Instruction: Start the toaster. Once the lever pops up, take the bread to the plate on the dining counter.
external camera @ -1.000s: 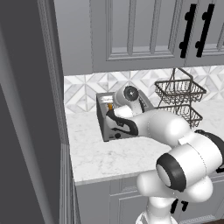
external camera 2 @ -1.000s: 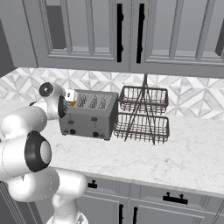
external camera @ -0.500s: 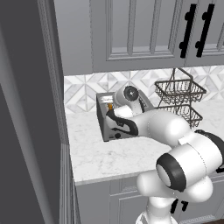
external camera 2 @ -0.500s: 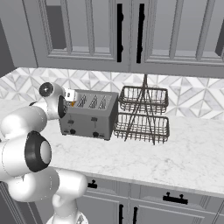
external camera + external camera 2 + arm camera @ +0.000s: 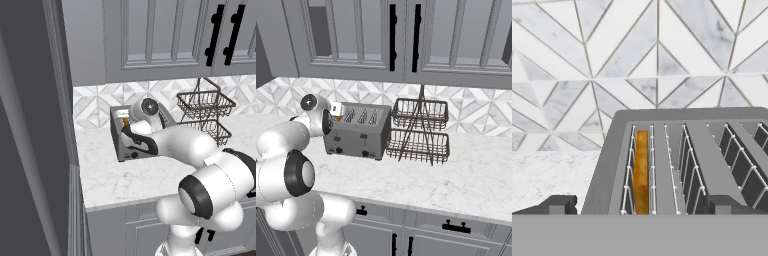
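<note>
Fingers (image 5: pixel 637 204) wide open, empty, hovering over the near end of the toaster (image 5: pixel 358 131), one tip either side of the bread (image 5: pixel 641 172). Bread sits upright in the toaster's end slot on the arm's side, low in the wire guides, orange edge barely up to the slot top. Toaster stands on the bench (image 5: pixel 456 175) against the tiled wall, wire basket rack (image 5: pixel 418 131) just beside its far end. Plate and dining counter can't be placed from here. Risks, as a guess: hand looks staged for the slice, yet the levers and knobs are on the toaster's front face, below the slots; if toasting hasn't been started or finished, pinching now skips a step. Can't tell lever position, it's tiny in the right base view and hidden by the arm in the left one. Slice is thin and low between the guides, so the tips could catch the wires or toaster rim going down, or close on a guide and miss the bread. A crooked pull could wedge the slice or drag the toaster along the bench. A swing toward the rack could clip it. Writing: none readable, no brand or labels on toaster, cabinets or rack.
</note>
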